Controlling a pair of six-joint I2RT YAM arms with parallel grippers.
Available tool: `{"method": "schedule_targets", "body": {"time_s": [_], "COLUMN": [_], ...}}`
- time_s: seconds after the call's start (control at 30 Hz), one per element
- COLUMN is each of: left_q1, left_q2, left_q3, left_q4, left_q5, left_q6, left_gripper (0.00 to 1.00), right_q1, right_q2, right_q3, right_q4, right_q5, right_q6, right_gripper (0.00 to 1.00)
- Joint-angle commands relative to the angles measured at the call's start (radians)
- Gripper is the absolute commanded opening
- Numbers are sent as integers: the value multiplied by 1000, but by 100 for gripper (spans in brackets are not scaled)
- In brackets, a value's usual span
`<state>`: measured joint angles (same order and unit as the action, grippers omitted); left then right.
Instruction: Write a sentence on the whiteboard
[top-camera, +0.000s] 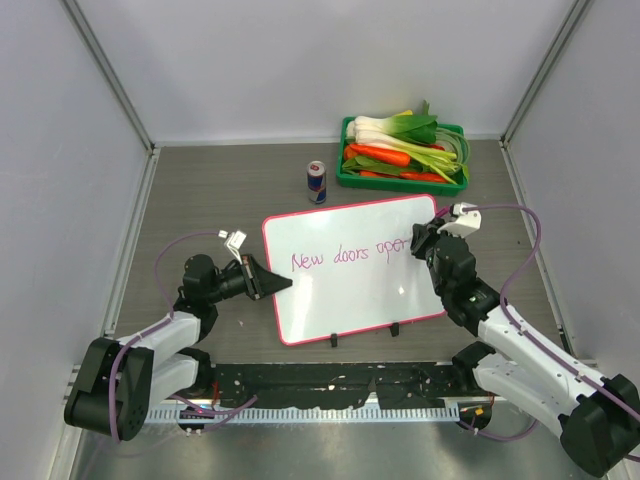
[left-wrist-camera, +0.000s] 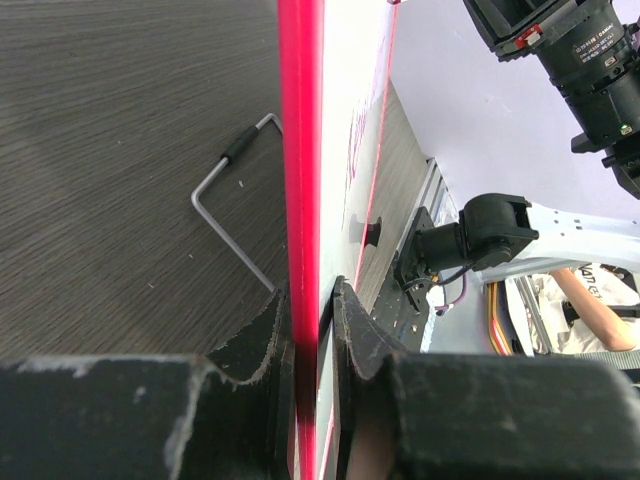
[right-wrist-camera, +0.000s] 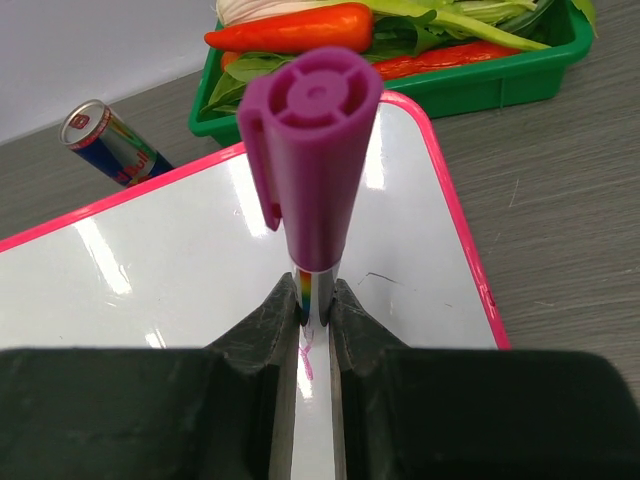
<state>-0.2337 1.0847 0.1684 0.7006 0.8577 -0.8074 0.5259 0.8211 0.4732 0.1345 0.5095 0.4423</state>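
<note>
The whiteboard (top-camera: 340, 290), white with a pink-red frame and two black feet, stands on the table. Pink cursive writing (top-camera: 345, 257) on it reads "New doors ope", ending under my right gripper. My left gripper (top-camera: 283, 284) is shut on the board's left edge; in the left wrist view the red frame (left-wrist-camera: 301, 200) runs between the fingers (left-wrist-camera: 262, 340). My right gripper (top-camera: 420, 240) is shut on a marker with a purple cap (right-wrist-camera: 312, 150), held at the board (right-wrist-camera: 180, 270), pink ink showing just below it.
A green tray (top-camera: 347, 178) of vegetables stands at the back right, also in the right wrist view (right-wrist-camera: 470, 85). A blue-silver drink can (top-camera: 316, 182) stands beside it. A bent metal rod (left-wrist-camera: 225, 215) is behind the board. White walls enclose the table.
</note>
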Motion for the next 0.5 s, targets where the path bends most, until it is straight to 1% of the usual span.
{"method": "schedule_targets", "body": {"time_s": [0.0, 0.47], "left_q1": [-6, -4], "left_q2": [11, 11], "left_q3": [6, 6], "left_q4": [-43, -42], "left_q5": [-62, -63], "left_q6": [111, 111], "left_gripper": [0, 0], "right_q1": [-7, -9], "right_q2": [1, -39], "right_q3": [25, -24], "right_q4": [-6, -75], "right_q5": [34, -26], "right_q6": [-11, 10], "right_gripper": [1, 1]}}
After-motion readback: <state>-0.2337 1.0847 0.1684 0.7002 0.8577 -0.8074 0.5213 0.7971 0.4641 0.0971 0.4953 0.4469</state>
